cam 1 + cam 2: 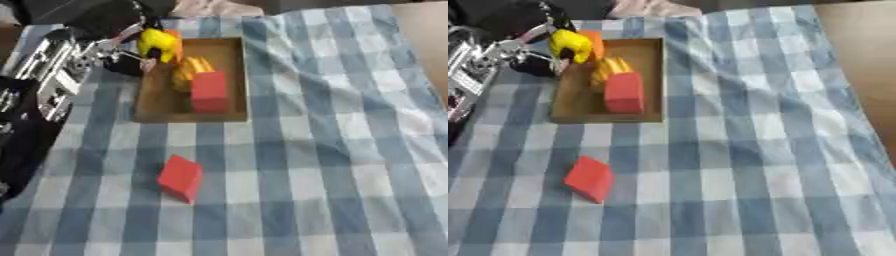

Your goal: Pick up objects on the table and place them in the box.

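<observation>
Currently left hand [122,52] curled round yellow rounded toy [157,42], poised over far left corner of shallow brown cardboard box [150,102]; release point directly below. Red block [181,177] on checked cloth [332,165], well nearer.

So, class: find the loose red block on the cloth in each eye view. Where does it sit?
Left eye view: red block lies lower left of centre, on the checked cloth, apart from the box.
Right eye view: same block, further left.
Shared landmark: the box, directly above the block in both.
</observation>
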Motion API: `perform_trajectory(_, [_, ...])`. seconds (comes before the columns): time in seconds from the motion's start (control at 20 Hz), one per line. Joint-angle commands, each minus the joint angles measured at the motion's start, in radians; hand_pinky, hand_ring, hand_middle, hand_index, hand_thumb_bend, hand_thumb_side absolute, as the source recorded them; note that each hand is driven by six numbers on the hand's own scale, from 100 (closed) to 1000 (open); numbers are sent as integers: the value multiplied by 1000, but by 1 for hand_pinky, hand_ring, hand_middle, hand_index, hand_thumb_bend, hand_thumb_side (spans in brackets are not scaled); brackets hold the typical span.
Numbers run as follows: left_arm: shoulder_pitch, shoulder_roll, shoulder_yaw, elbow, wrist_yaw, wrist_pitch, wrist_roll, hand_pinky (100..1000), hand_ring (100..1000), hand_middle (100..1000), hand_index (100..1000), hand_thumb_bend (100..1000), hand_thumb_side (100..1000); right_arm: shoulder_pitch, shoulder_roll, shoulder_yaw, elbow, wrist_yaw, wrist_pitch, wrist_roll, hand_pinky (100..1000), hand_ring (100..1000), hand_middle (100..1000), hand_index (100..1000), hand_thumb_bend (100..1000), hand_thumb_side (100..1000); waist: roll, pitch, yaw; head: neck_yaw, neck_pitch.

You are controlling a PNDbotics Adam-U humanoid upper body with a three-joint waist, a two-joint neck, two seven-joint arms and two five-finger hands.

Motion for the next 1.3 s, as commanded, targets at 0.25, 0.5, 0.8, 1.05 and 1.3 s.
perform_trajectory(0.25, [-22,1,19,49,-52,-29,-14,931,879,812,943,459,504,-9,-11,-12,-15,-9,-1,4,845,826,671,849,100,594,-8,-18,-3,2,-6])
perform_trajectory(0.5, [-17,10,25,37,-93,-4,-59,1000,969,923,1000,867,738,-5,-8,-12,-15,-11,0,7,845,826,670,848,100,593,-8,-22,0,-3,-4])
perform_trajectory(0.8, [-13,18,38,13,-107,19,-93,998,972,920,1000,776,702,-2,-5,-11,-15,-13,4,9,845,826,668,848,100,592,-11,-28,5,-8,-3])
perform_trajectory(1.05, [24,59,31,-131,-1,8,-67,949,921,856,963,587,701,5,-5,-14,-15,-11,5,7,845,826,668,847,100,589,-13,-31,8,-15,-4])
perform_trajectory(1.3, [120,202,-11,-458,250,31,-91,909,870,800,908,520,687,12,-10,-18,-15,-6,5,1,845,826,667,846,100,589,-7,-29,17,-32,-6])
